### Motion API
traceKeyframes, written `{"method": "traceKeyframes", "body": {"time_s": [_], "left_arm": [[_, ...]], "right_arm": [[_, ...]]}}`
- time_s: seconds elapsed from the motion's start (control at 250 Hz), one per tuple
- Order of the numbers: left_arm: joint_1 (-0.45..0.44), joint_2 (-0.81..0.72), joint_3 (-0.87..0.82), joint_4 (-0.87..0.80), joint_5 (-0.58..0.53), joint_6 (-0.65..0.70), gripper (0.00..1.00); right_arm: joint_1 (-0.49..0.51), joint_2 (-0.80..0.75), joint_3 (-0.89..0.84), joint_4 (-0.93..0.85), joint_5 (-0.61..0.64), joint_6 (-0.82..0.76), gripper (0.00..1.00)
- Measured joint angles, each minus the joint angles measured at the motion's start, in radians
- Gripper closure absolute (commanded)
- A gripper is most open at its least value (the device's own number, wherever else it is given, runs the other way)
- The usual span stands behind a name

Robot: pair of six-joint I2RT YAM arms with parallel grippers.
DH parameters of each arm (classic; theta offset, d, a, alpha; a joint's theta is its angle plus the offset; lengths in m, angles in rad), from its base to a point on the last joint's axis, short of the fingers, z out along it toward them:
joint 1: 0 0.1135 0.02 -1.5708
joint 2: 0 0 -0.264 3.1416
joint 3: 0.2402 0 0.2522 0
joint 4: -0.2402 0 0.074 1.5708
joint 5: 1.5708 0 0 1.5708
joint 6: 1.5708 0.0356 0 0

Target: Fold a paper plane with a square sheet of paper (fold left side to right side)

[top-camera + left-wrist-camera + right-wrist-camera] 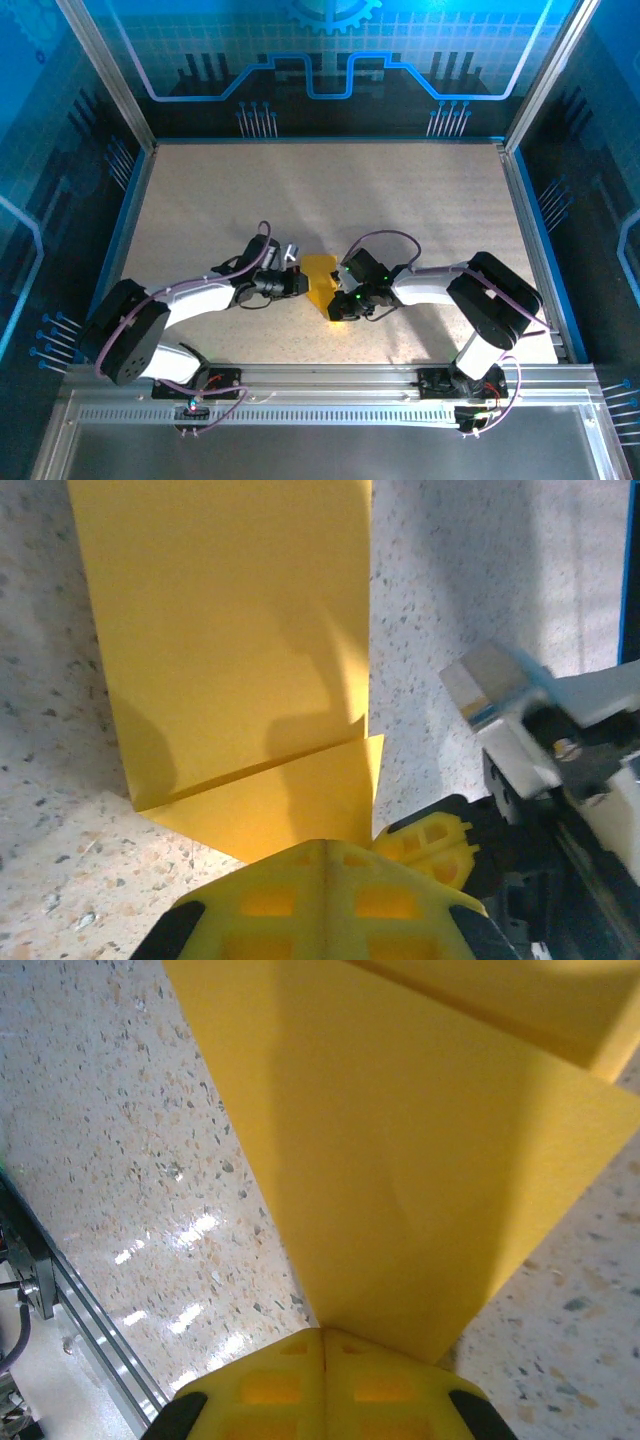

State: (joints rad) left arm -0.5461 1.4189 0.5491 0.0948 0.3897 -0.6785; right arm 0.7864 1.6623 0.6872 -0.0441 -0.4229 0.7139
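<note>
Left gripper (pixel 298 285) is closed, its tips against the left edge of the folded yellow sheet of paper (pixel 320 281), which lies mid-tabletop, nearer the near edge. Right gripper (pixel 340 308) is pinched shut on the paper's near corner.

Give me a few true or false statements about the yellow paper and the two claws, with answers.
1. The paper lies between the left claw and the right claw. True.
2. The paper is one flat, unfolded sheet. False: it is folded, with overlapping layers.
3. Both claws are wide open. False: both are shut.
4. The paper lies in the near half of the table. True.
</note>
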Motion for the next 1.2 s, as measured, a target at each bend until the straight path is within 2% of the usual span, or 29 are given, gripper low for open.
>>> {"method": "traceKeyframes", "body": {"time_s": [0.34, 0.623, 0.803, 1.199], "left_arm": [[-0.039, 0.151, 0.044, 0.017, -0.013, -0.003, 0.96], [-0.04, 0.172, 0.052, 0.006, -0.064, -0.003, 0.96], [-0.041, 0.173, 0.052, 0.005, -0.069, -0.003, 1.0], [-0.044, 0.176, 0.052, 0.008, -0.072, -0.019, 1.0]], "right_arm": [[0.0, 0.0, 0.0, 0.0, 0.0, 0.0, 1.0], [0.0, 0.0, 0.009, -0.017, 0.001, -0.005, 1.0], [0.003, -0.019, 0.016, -0.043, 0.028, -0.008, 1.0], [0.005, -0.022, 0.085, -0.068, 0.048, -0.008, 1.0]]}}
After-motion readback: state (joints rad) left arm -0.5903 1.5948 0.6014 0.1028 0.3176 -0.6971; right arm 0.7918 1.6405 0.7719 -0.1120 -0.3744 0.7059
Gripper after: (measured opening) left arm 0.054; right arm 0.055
